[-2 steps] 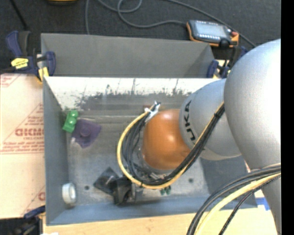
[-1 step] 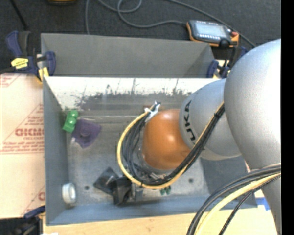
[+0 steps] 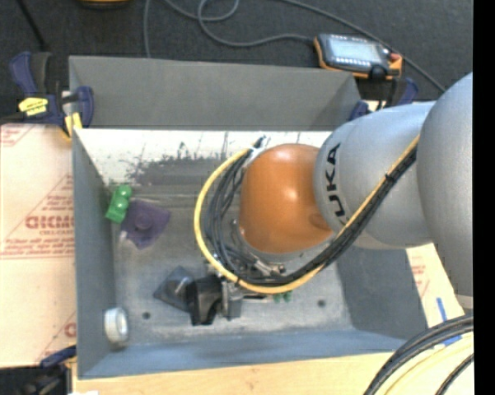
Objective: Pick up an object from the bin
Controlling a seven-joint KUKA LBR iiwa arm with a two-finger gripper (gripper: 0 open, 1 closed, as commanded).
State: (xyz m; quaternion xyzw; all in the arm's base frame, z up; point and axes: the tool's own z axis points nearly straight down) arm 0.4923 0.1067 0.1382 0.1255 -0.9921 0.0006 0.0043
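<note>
Pincer [image 3: 207, 301] low by bin [image 3: 231, 97] near wall, beside dark lump [image 3: 175, 290]. Open or shut: can't tell. Centre over lump before closing.

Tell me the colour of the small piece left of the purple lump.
The piece is green; camera view.

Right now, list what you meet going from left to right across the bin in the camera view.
Green block → purple lump → dark thing → pincer → orange wrist cover. The silver roll in the near left corner shares the green block's place in the order, so it is left out.
</note>
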